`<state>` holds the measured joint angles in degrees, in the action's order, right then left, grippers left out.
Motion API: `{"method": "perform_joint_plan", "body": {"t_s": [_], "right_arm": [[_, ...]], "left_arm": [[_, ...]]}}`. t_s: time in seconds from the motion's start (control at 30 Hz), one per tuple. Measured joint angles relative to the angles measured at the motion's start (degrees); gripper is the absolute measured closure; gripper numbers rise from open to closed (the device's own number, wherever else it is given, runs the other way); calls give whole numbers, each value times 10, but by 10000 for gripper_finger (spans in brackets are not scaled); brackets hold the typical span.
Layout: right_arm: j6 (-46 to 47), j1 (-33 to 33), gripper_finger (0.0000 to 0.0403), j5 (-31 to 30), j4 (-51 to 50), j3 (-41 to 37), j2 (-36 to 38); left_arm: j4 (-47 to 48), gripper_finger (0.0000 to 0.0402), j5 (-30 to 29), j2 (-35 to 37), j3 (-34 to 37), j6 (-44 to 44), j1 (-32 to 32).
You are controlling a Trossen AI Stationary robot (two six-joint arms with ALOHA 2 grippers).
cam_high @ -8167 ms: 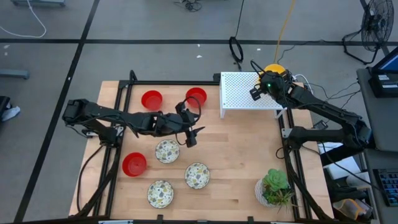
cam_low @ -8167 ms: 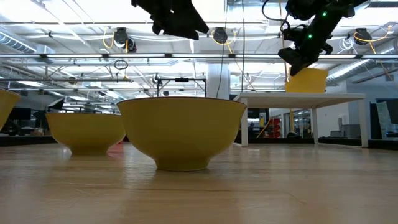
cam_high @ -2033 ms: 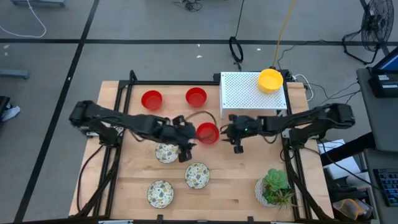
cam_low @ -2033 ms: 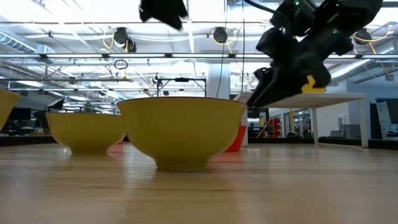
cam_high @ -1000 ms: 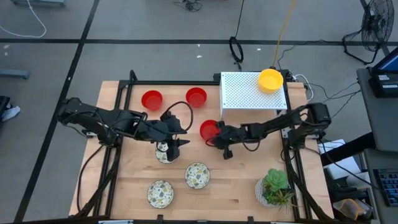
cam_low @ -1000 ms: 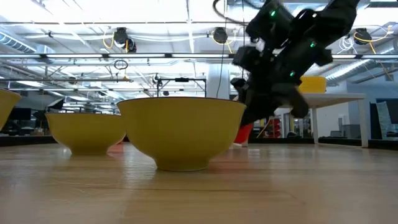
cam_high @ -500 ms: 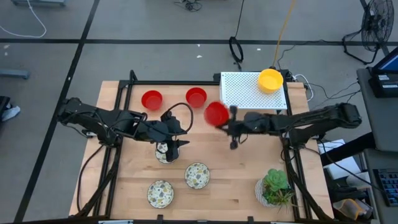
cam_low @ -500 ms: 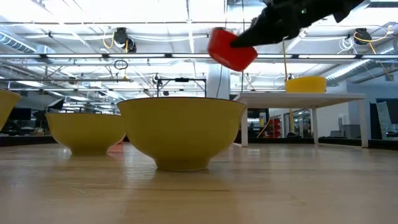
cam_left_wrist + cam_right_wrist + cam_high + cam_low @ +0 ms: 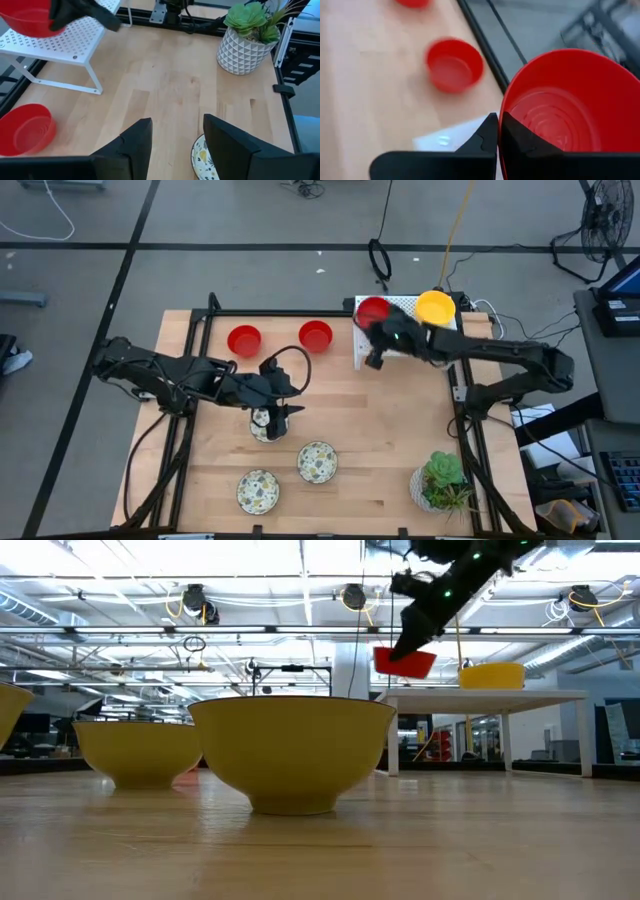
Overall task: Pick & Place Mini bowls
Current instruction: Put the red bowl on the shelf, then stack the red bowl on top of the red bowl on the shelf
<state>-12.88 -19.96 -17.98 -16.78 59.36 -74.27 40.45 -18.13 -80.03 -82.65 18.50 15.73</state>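
The right gripper [image 9: 379,340], its fingers pinched together on the rim of a red mini bowl [image 9: 373,311], holds it above the white rack's [image 9: 440,336] far-left corner; the bowl looks light, stiff and smooth, best held by its thin rim.

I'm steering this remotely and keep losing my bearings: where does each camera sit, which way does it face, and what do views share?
High: overhead, straight down; both arms, right gripper holding a red bowl over the white rack.
Low: table height, level across; speckled bowls close, right arm overhead.
Left wrist: past the left gripper toward the plant pot.
Right wrist: past the right gripper's closed fingers onto the held bowl.
Shared: all four show the held red bowl.
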Motion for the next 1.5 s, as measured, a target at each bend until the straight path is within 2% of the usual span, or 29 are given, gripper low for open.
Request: {"method": "perform_joint_plan", "body": {"t_s": [0.13,0.3,0.7,0.87,1.0,1.17,1.3,1.5], "right_arm": [[39,-51,402,6,-68,46,-34],[51,-90,403,77,-61,52,-55],[59,-97,392,78,-37,52,-78],[46,-101,365,77,-29,52,-81],[33,-101,324,77,-19,52,-80],[32,-97,274,77,-15,52,-51],[32,-85,253,76,-16,51,-3],[41,-57,248,76,-26,51,74]], "left_arm": [[1,220,0,0,0,-1,0],[2,220,0,0,0,-10,0],[-2,220,-6,-4,0,-60,-16],[2,220,-6,-4,0,-58,-38],[27,220,-6,-4,0,-59,-60],[88,220,-29,-4,0,-47,-101],[101,220,-43,-10,8,-59,-153],[44,220,0,-38,59,-172,-242]]}}
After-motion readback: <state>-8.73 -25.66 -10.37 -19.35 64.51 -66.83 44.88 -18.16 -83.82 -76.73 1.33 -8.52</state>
